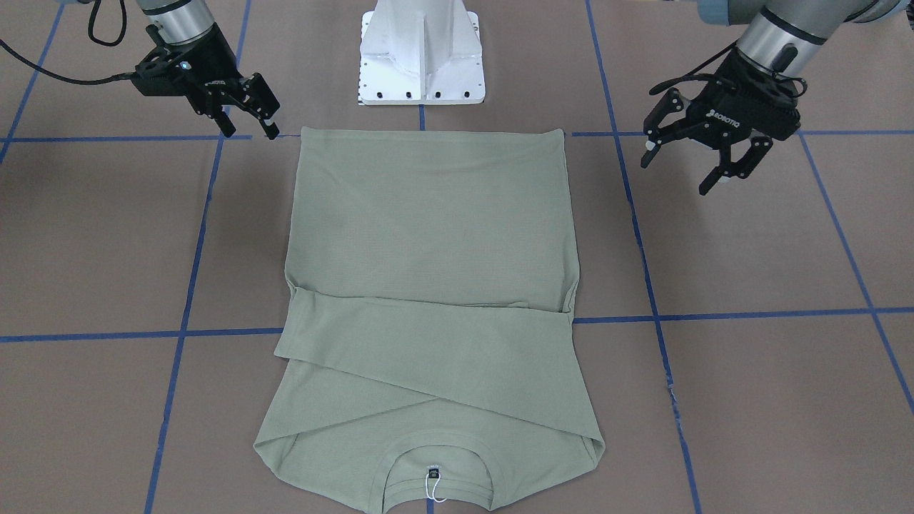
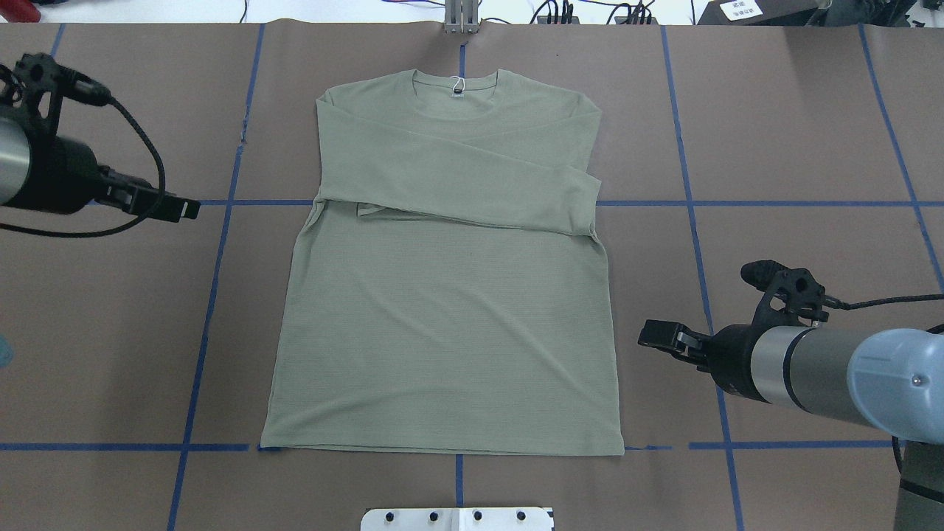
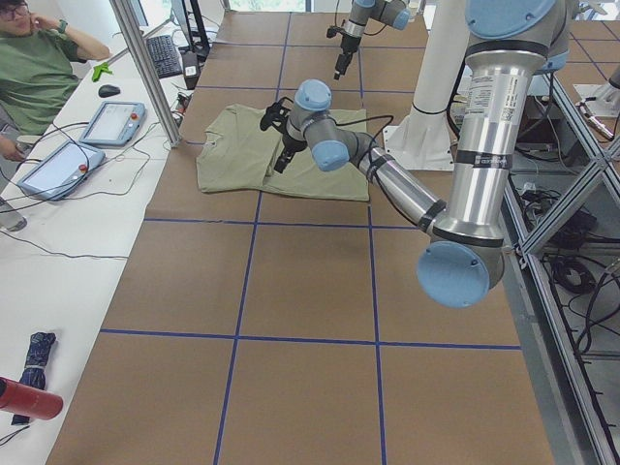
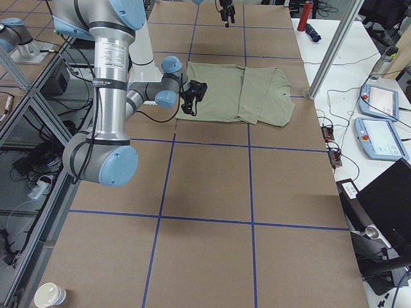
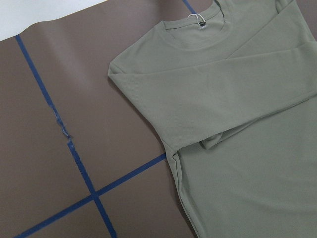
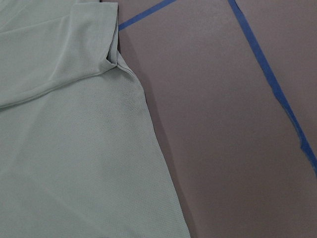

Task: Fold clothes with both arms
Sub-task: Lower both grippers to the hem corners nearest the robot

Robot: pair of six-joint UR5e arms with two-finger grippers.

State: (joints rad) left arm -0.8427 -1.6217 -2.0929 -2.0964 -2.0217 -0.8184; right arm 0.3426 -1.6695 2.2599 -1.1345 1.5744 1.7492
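**A:** Looking at the shirt [image 1: 428,235]: spread flat mid-table [image 1: 771,271], hem toward the white pedestal base [image 1: 421,57], collar [image 2: 457,80] on the far side.

**B:** Noted. And the sleeves [image 1: 443,343]?

**A:** Folded across the chest, one over the other, just below the collar. Small black tag [image 1: 433,472] with a white loop inside the neck.

**B:** Where to find the left gripper [image 1: 675,177]?

**A:** Hovering off the shirt's side, level with the folded sleeves, well apart from the cloth. Jaws spread wide, holding nothing.

**B:** Same for the right gripper [image 1: 250,133]?

**A:** Hanging near the opposite side edge, closer to the hem, not touching the cloth. Jaws parted too, just as widely, empty. Blue tape lines [image 1: 750,314] crossing under the shirt.
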